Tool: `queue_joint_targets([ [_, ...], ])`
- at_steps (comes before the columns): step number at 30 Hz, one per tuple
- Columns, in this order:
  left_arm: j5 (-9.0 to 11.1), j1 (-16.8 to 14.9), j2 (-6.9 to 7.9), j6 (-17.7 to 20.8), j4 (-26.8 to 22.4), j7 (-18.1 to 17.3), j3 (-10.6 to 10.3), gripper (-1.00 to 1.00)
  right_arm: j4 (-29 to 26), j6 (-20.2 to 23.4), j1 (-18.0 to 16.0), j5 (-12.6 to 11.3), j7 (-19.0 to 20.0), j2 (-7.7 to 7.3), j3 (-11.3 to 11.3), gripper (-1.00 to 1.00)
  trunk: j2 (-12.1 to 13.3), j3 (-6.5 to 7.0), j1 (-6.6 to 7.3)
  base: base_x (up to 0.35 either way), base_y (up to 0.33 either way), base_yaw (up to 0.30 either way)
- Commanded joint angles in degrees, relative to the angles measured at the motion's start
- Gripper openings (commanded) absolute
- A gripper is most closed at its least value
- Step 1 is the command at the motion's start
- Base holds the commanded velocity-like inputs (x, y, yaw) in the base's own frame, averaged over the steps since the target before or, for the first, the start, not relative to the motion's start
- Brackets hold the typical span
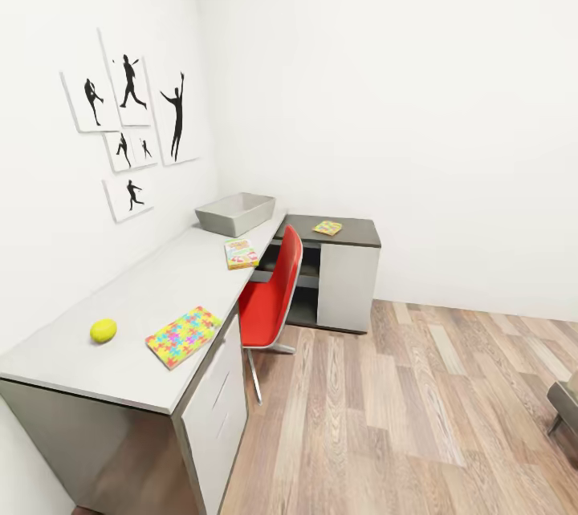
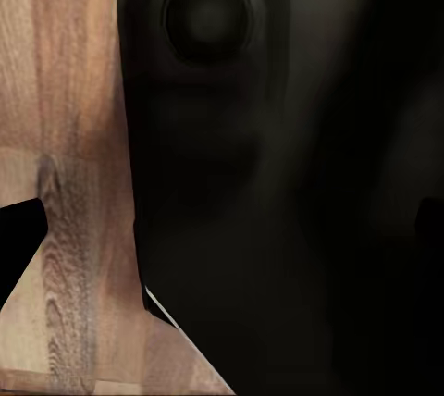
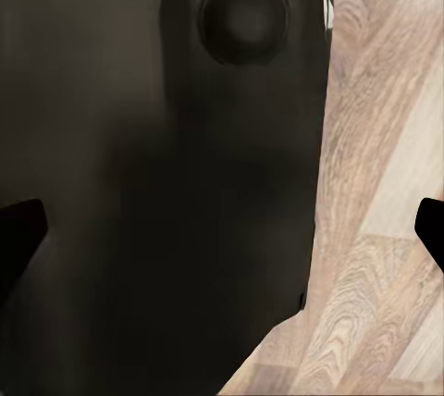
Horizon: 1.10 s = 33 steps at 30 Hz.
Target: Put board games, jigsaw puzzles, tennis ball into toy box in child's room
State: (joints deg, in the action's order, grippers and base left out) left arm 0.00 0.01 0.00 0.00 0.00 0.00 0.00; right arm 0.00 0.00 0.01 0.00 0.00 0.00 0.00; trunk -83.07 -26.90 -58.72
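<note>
The table (image 1: 152,290), a long pale desk, runs along the left wall and joins a lower dark top. The light grey toy box (image 1: 235,212) stands open at its far end. A Skip-Bo board game (image 1: 241,253) lies flat just in front of the box. Near the front end lie the tennis ball (image 1: 103,330) and a bright jigsaw puzzle (image 1: 184,335). A second jigsaw puzzle (image 1: 327,228) rests on the dark top. My left gripper (image 2: 222,239) and right gripper (image 3: 222,229) are open and empty, hanging above the wooden floor beside dark robot body parts.
A red swivel chair (image 1: 271,298) is pushed against the desk's middle. Silhouette pictures (image 1: 128,122) hang on the left wall. Wooden floor (image 1: 417,419) spreads to the right. A grey and beige furniture corner (image 1: 566,403) pokes in at the right edge.
</note>
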Motion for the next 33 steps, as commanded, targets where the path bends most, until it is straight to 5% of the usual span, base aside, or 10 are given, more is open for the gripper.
queue_joint_targets([
  [1, 0.0, 0.0, 0.0, 0.0, 0.0, 0.0, 0.0, 1.0, 0.0, 0.0, 0.0, 0.0, 0.0, 0.0, 0.0, 1.0, 0.0, -0.03, 0.0, 0.0, 0.0, 0.0],
  [7, -0.2, -0.1, -0.12, -0.1, 0.0, -0.1, 0.0, 1.0, 0.0, -0.1, -0.1, 0.1, 0.0, 0.0, 0.1, 1.0, 0.0, -0.03, 0.0, 0.0, 0.0, 0.0],
  [13, 0.0, 0.0, -0.56, -1.3, -0.7, -0.2, 0.4, 1.0, -0.2, -0.3, -0.1, -0.6, -0.2, 1.69, -0.4, 1.0, 0.0, -0.03, 0.0, 0.0, 0.0, 0.0],
  [29, -0.2, -0.1, -0.47, -4.2, -0.9, -0.2, 0.1, 1.0, -0.3, -0.3, -0.1, -0.7, -0.3, 1.82, -0.2, 1.0, 0.0, -0.03, 0.0, 0.0, 0.0, 0.0],
  [33, -0.3, -0.1, -0.52, -4.0, -0.9, -0.2, -0.2, 1.0, -0.3, -0.3, -0.1, -0.7, -0.3, 1.71, -0.2, 1.0, 1.6, 0.69, 0.88, 0.0, 0.0, 0.0],
])
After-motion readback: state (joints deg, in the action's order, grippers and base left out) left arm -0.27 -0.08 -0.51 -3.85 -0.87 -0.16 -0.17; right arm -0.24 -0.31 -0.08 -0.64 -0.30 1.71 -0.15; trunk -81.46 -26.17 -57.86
